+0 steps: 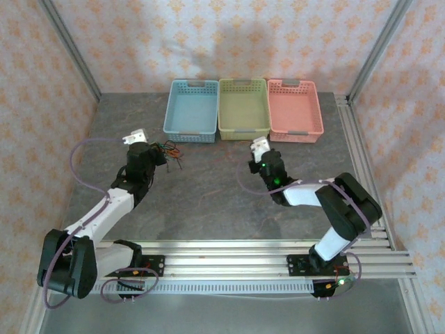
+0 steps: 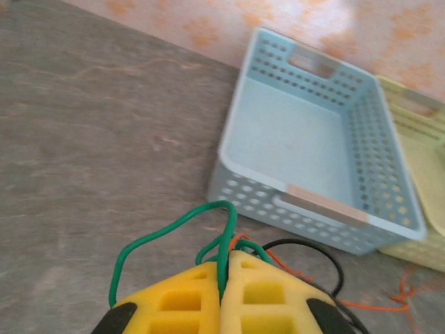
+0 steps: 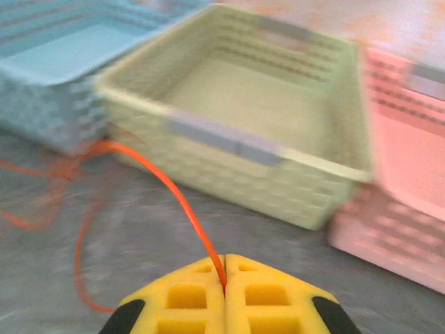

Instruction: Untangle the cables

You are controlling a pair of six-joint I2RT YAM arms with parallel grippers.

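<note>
The cables [image 1: 172, 149], bunched near the far edge of the tabletop [image 1: 208, 202] just before the blue basket [image 1: 190, 108], are held by a green cable [image 2: 167, 233] pinched in the closed left gripper [image 2: 224, 268] and an orange cable [image 3: 174, 191] pinched in the closed right gripper [image 3: 224, 263], the latter being strung roughly left to right and best drawn out slowly, so that no knot is tightened.

Baskets [image 1: 243, 133] wall the far edge; an orange cable [image 3: 188, 212] crosses the open table [image 1: 208, 202].

I see a grey table [image 1: 208, 202]. At its far edge stand a blue basket [image 1: 190, 111], a green basket [image 1: 243, 108] and a pink basket [image 1: 295, 108], side by side. Some cables [image 1: 172, 150] rest partly on it, near the blue one.
</note>
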